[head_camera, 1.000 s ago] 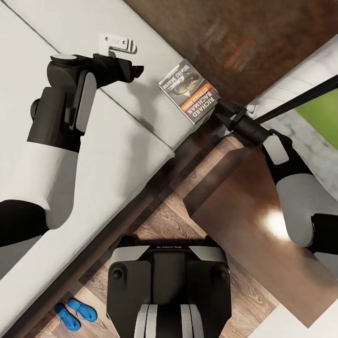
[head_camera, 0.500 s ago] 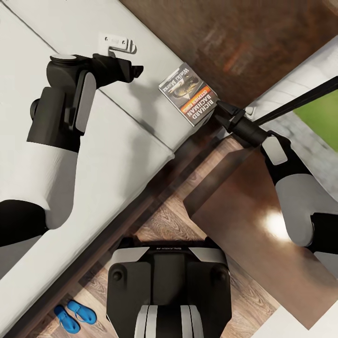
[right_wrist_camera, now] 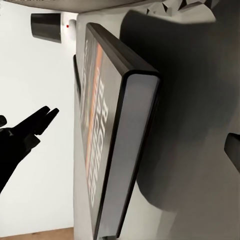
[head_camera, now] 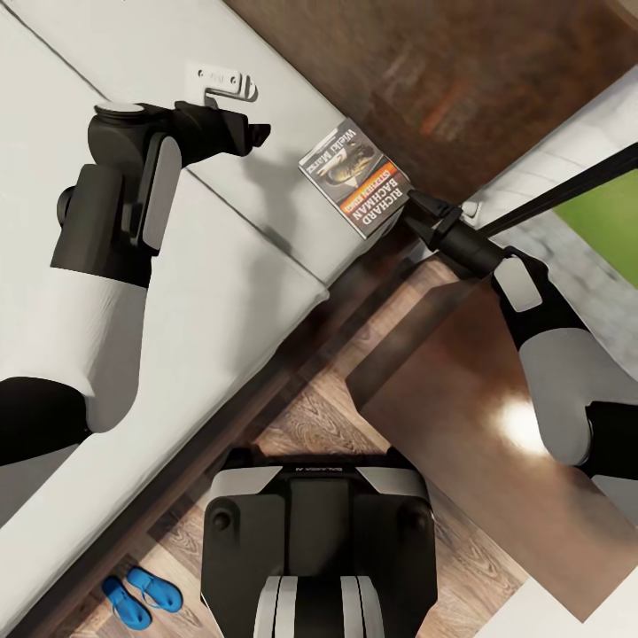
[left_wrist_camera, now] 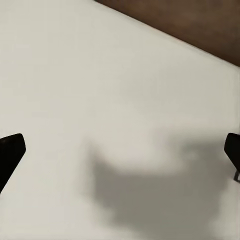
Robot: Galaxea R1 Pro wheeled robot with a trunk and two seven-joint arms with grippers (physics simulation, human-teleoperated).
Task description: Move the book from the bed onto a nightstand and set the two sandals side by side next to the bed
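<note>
We find the book [head_camera: 357, 177] tilted at the bed [head_camera: 221, 292] corner, at one o'clock; the right gripper [head_camera: 416, 209] meets its corner, fingers spread either side of its edge, presumably for lifting; left gripper [head_camera: 257, 133] hovers, fingers spread.

Left arm [head_camera: 106, 230]: matte black wrist housing, round grey cap on top, light grey side panel, white forearm shell, black elbow joint. Right arm [head_camera: 540, 354]: slim black wrist, grey oblong panel, white shell, black joint. Trunk [head_camera: 319, 540]: black glossy body, grey shoulder plates, small mirrored lettering, two white vertical stripes.
</note>
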